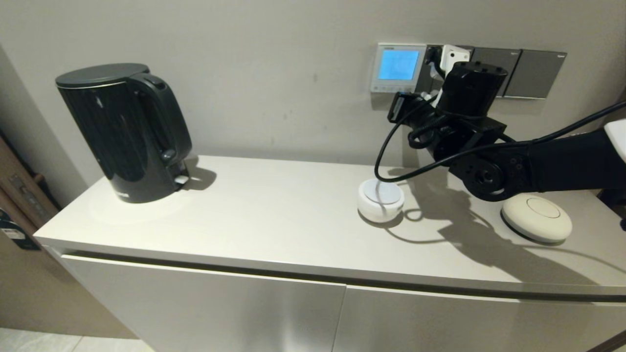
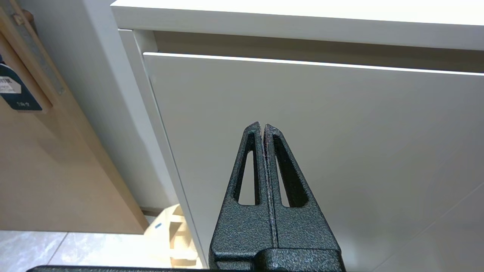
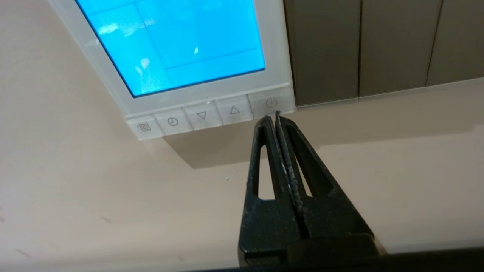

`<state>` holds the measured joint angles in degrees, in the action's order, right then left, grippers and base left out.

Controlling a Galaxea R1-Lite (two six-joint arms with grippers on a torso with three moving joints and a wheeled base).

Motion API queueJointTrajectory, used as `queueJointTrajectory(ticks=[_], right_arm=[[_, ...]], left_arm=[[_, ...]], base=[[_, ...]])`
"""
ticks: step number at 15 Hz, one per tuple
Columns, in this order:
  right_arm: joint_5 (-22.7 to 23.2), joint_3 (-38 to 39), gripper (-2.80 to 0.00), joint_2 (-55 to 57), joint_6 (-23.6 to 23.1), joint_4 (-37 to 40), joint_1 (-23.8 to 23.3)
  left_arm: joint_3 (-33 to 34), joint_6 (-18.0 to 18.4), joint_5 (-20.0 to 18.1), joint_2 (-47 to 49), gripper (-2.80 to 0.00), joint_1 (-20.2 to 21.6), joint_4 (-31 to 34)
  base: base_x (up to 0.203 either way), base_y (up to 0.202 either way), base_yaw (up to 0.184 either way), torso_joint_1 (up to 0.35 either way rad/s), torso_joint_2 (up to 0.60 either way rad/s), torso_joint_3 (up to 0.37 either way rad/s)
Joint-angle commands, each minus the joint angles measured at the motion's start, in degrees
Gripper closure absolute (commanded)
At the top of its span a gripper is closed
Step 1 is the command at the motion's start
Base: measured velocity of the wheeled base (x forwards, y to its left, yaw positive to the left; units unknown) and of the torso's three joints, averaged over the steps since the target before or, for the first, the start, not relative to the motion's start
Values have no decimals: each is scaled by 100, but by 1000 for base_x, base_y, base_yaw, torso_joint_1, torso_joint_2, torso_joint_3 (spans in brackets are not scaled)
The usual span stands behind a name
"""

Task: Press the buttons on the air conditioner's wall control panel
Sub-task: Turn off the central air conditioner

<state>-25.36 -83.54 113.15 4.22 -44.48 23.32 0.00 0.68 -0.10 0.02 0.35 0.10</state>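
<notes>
The air conditioner's wall control panel (image 1: 397, 66) is silver-white with a glowing blue screen, on the wall above the counter. In the right wrist view the panel (image 3: 181, 45) fills the upper part, with its row of buttons (image 3: 204, 115) along the lower edge. My right gripper (image 3: 273, 115) is shut and empty. Its tips are at the lower edge of the power button (image 3: 271, 102), the end key nearest the dark plates; I cannot tell if they touch. My right arm (image 1: 469, 98) reaches in from the right. My left gripper (image 2: 262, 125) is shut and empty, low before the cabinet door.
Dark grey switch plates (image 1: 518, 71) sit right of the panel, with a white plug (image 1: 452, 57) beside it. A black kettle (image 1: 122, 132) stands at the counter's left. A white round puck (image 1: 380, 198) and a white disc (image 1: 536, 216) lie on the counter (image 1: 274, 220) under my right arm.
</notes>
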Motion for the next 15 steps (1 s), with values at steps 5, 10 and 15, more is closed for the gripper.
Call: queueJointTrajectory(ticks=[5,10,15], right_arm=[[-14,26,0,4,9,-34,22],[-21,315,0,-556,9,1,257],[-21,759,0,-1504,-77,156,665]], left_arm=[[0,2,1,-2,0,9,-1],[0,2,1,6,0,2,-1],[0,2,1,-2,0,9,-1]], base=[[0,0,0,0,0,0],[0,0,0,0,0,0],[0,0,0,0,0,0]])
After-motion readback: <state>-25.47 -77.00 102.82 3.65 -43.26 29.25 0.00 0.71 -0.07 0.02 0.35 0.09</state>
